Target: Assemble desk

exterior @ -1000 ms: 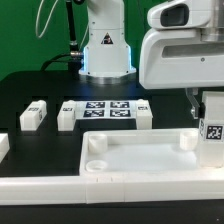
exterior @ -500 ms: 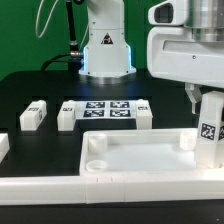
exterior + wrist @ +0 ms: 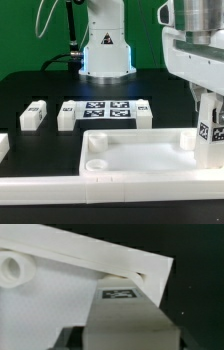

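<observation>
Change since a second ago: the arm's white wrist housing has been swinging toward the exterior view's right, while the two-finger gripper point(image 3: 206, 100) is keeping the blocky white plastic leg with a black-and-white square tag point(image 3: 211, 140) at the same end of the desk.
Exterior view, grip: the gripper is clamping the leg by its upper part, jaws standing half-closed around it.
Exterior view, key relation: the leg is hanging near upright, long axis vertical, straight below the gripper and against the exterior view's right end of the large white rectangular rimmed plastic tabletop point(image 3: 140, 160).
Exterior view, spare parts: loose white legs point(image 3: 33, 116) are lying by the marker board point(image 3: 105, 109), well apart from the gripper.
Exterior view, hidden: the frame edge is cutting the held leg, and its foot is sitting behind the rim, so seating cannot be told.
Wrist view, key relation: the leg point(image 3: 125, 308) is pointing away from the camera, its far end meeting the tabletop point(image 3: 60, 308) rim at a corner. A round corner socket point(image 3: 12, 269) is showing apart from that end, but a release without a sideways shift is probably coming.
Wrist view, hidden: the dark fingers point(image 3: 68, 339) are blurring at the leg's sides, and whether that socket is the target cannot be told.
</observation>
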